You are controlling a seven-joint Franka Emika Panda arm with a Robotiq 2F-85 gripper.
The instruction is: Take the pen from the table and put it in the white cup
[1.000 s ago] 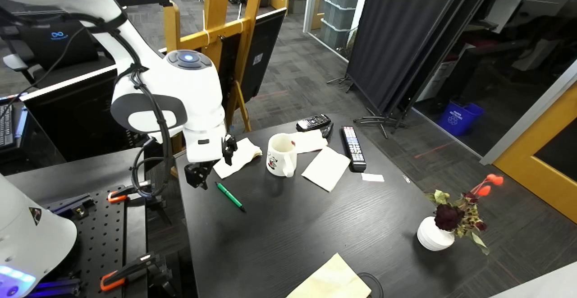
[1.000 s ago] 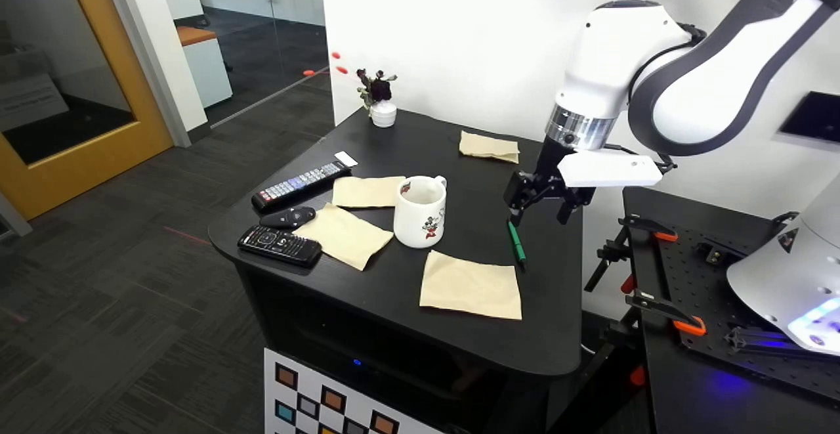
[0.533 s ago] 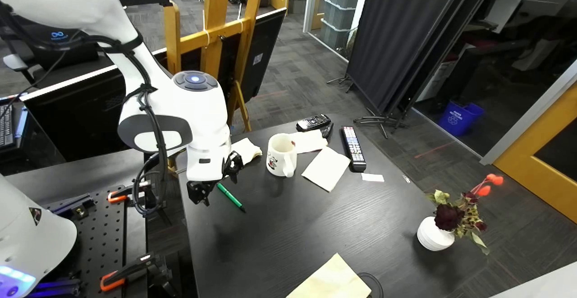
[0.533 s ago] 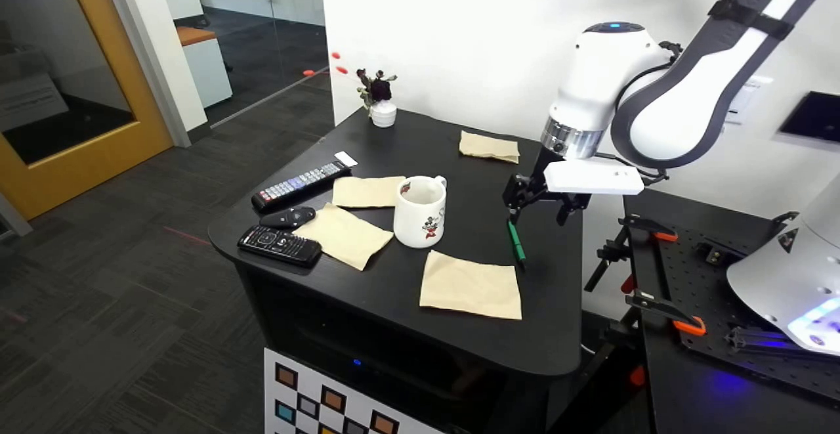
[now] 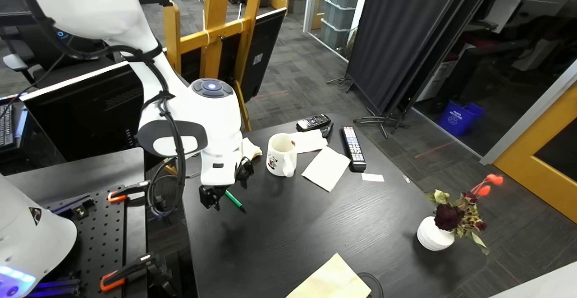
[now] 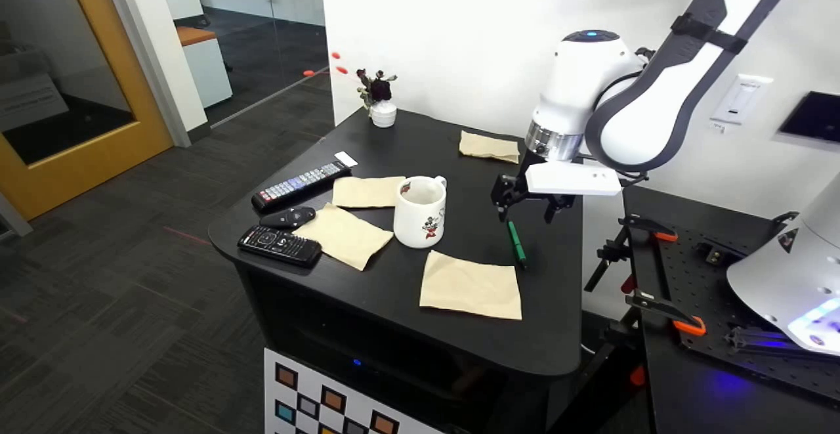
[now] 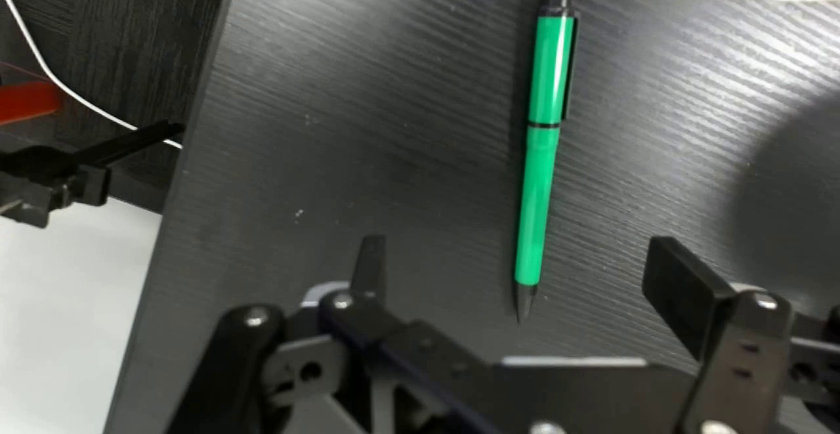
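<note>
Black table (image 6: pixel 423 151) bearing pen (image 7: pixel 538 158), white cup (image 6: pixel 419 222), napkins (image 6: pixel 471 287), remotes (image 6: pixel 302 186), vase (image 6: pixel 383 116)

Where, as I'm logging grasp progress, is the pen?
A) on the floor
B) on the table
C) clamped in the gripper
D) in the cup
B: the wrist view shows the pen lying on the table, with the gripper open and a gap visible on each side of the pen.

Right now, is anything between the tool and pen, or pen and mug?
Nothing visible is: the wrist view shows the green pen unobstructed below the open tool, and nothing stands between pen and white mug.
</note>
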